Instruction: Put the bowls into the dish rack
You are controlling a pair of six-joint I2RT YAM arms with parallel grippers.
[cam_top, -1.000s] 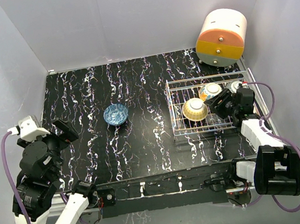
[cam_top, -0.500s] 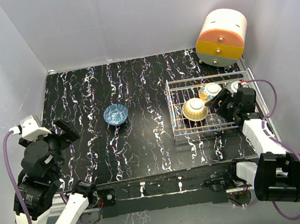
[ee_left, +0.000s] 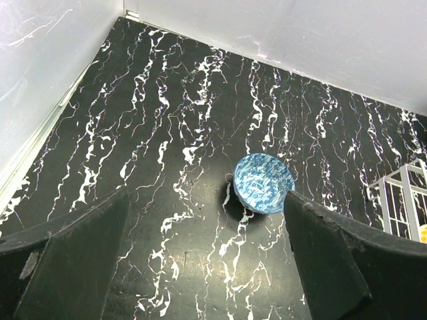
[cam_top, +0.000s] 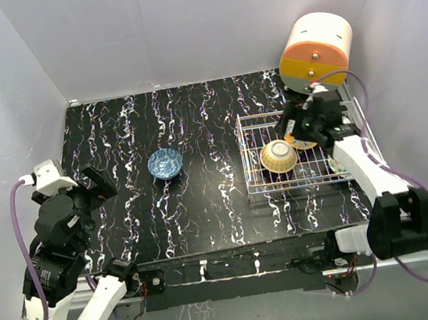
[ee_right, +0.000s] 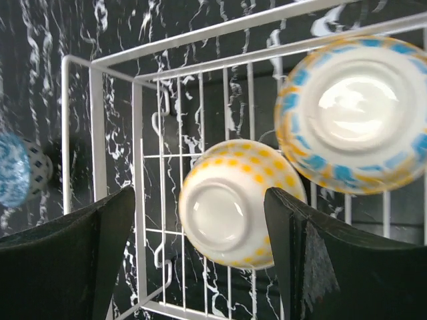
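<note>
The left pincer (ee_left: pixel 205 195) and right pincer (ee_right: pixel 200 193) both gape, holding nothing. The blue bowl (ee_left: pixel 263 183) on the table (ee_left: pixel 167 100) seems rigid, glossy and breakable; pinch its rim.

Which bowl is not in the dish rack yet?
The blue-patterned bowl, upright on the black table left of the dish rack. The yellow-dotted bowl and the orange-and-blue bowl sit inside the rack, bases showing.

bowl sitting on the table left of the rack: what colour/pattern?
Blue with a white mottled pattern inside. The bowl shows best in the left wrist view.
</note>
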